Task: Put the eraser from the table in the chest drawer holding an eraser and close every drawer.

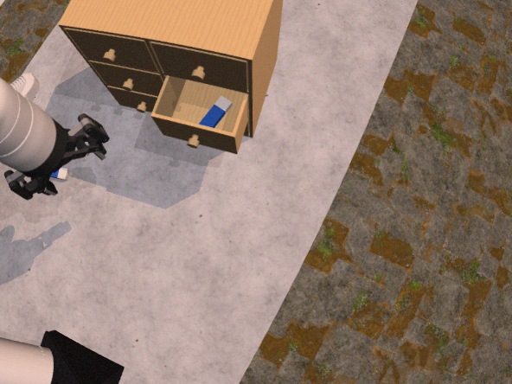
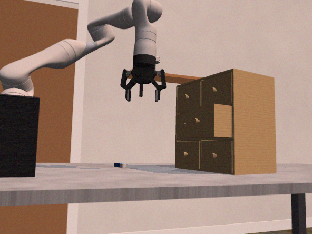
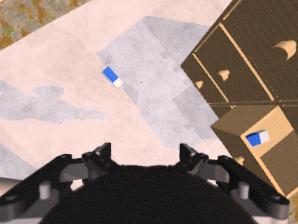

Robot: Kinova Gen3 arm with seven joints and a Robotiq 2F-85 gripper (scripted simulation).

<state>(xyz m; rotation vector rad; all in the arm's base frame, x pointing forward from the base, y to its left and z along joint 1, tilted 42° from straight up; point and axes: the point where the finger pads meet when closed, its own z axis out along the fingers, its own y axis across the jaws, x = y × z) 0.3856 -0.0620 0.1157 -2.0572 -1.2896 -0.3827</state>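
Pale stone-like tabletop (image 1: pixel 268 242) (image 2: pixel 158 182) (image 3: pixel 65 55) fills much of the top view, and from my station I find the loose eraser (image 1: pixel 60 174) (image 2: pixel 120 165) (image 3: pixel 112 76) lying flat on it, blue with a white end. From above it sits at the left of the frame, partly hidden by my claw (image 1: pixel 78 174) (image 2: pixel 143 98) (image 3: pixel 145 150); in the exterior view the claw hangs well above it, fingers wide apart with nothing between them. To the right in that view stands the wooden chest (image 1: pixel 173 22) (image 2: pixel 254 124) (image 3: pixel 260 55), its middle drawer (image 1: pixel 195 135) (image 2: pixel 201 124) (image 3: pixel 235 131) on the right-hand side pulled out. Inside, the second eraser (image 1: pixel 215 112) (image 3: pixel 257 138) lies slanted, at upper centre from above. The other drawer fronts look closed.
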